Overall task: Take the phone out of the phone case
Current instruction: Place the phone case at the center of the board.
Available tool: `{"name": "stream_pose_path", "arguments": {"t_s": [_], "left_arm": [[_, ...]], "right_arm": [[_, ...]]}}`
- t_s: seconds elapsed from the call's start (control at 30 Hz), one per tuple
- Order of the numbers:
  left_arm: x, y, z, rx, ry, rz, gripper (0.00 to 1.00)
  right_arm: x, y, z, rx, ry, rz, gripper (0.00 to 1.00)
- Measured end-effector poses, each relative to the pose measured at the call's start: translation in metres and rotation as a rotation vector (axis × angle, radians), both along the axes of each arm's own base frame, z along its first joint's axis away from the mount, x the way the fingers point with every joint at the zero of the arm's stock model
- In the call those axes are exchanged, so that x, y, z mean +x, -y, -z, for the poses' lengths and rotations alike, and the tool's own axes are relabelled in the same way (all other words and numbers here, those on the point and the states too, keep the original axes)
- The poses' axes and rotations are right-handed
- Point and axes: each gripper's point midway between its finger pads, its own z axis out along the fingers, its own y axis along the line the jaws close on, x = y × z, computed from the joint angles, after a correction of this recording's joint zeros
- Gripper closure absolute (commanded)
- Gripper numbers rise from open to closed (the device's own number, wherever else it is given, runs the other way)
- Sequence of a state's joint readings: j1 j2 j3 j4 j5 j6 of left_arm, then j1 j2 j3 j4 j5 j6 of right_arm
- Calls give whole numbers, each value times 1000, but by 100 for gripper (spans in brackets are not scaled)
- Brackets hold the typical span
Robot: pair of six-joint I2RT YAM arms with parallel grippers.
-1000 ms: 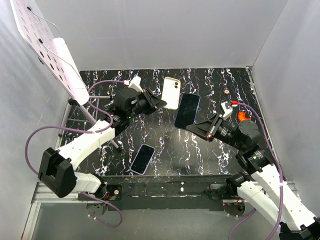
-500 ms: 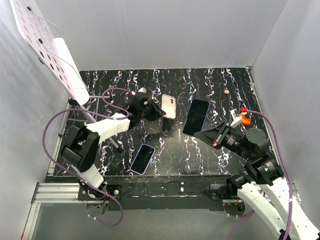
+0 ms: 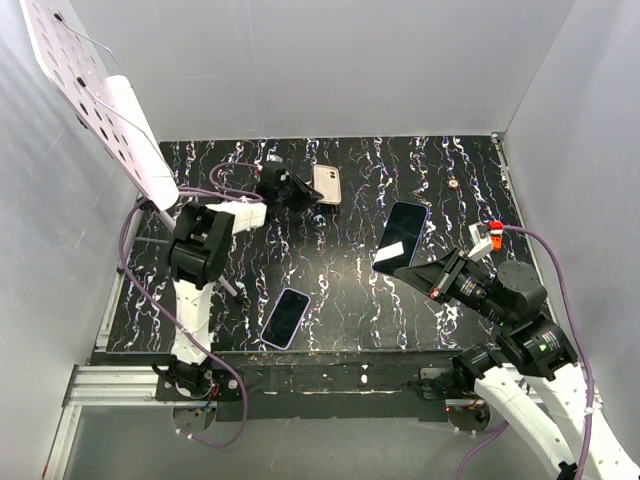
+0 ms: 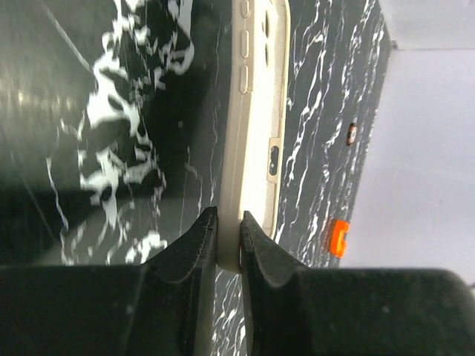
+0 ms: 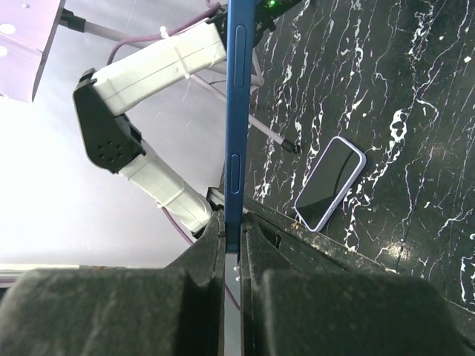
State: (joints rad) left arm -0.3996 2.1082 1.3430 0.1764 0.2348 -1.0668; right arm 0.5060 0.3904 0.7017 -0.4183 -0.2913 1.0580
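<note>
My left gripper (image 3: 305,192) is shut on the edge of an empty cream phone case (image 3: 327,185) at the back of the table; the left wrist view shows the case (image 4: 252,111) edge-on between the jaws of the gripper (image 4: 228,241). My right gripper (image 3: 410,272) is shut on a blue phone (image 3: 402,234), dark screen up, held clear of the case above the table's right middle. In the right wrist view the phone (image 5: 235,126) stands edge-on in the closed gripper (image 5: 233,230).
A second phone in a lilac case (image 3: 286,317) lies screen-up near the front left, also in the right wrist view (image 5: 330,183). A white perforated panel on a stand (image 3: 95,95) leans at the back left. White walls enclose the black marbled table (image 3: 450,190).
The left gripper has carried the cream case back and left while the left arm folded in. The right gripper has pulled the blue phone right and toward the front, widening the gap between them.
</note>
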Motion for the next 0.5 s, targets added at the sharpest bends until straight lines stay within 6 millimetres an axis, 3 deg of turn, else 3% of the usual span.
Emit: {"name": "stream_pose_path", "arguments": {"t_s": [0.23,0.37,0.5], "left_arm": [[65,-13,19,-83,-6,37,100],[79,-27,23,-94,-16,28,100],[89,-27,19,-101,-23,35,98]], "right_arm": [[1,4,-1,-18,11,20,99],[1,6,-1,-31,9,30,99],[2,7,1,-42,9,32,99]]}}
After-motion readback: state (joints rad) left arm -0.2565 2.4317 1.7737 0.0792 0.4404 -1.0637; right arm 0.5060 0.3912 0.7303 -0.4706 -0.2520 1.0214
